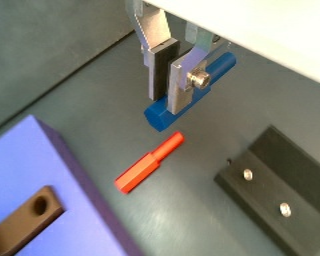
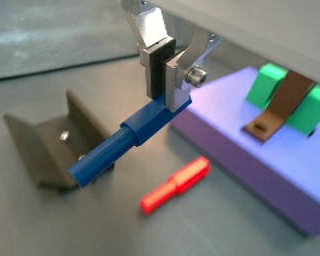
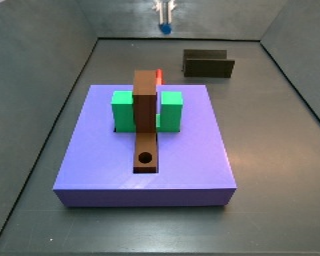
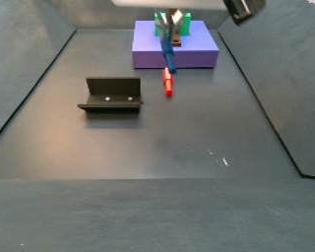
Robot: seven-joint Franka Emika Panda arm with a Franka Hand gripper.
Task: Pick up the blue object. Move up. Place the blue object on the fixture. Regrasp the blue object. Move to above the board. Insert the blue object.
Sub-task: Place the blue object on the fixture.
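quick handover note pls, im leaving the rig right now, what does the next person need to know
End effector: shut on the slim bright-blue peg, held off the floor between the fixture and the board.
Dark U-shaped metal fixture: standing on the floor, nothing on it.
Large lavender square board: carries a green block and a long brown bar with a round hole.
A small red peg lies loose on the floor.
Done: pick-up and lift.
Left: place peg on fixture, regrasp, move above board, insert.

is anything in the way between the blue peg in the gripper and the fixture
Nothing visible blocks it. The gripper holds the blue object above the floor, and the fixture stands open nearby. The red peg lies on the floor between the board and the fixture.
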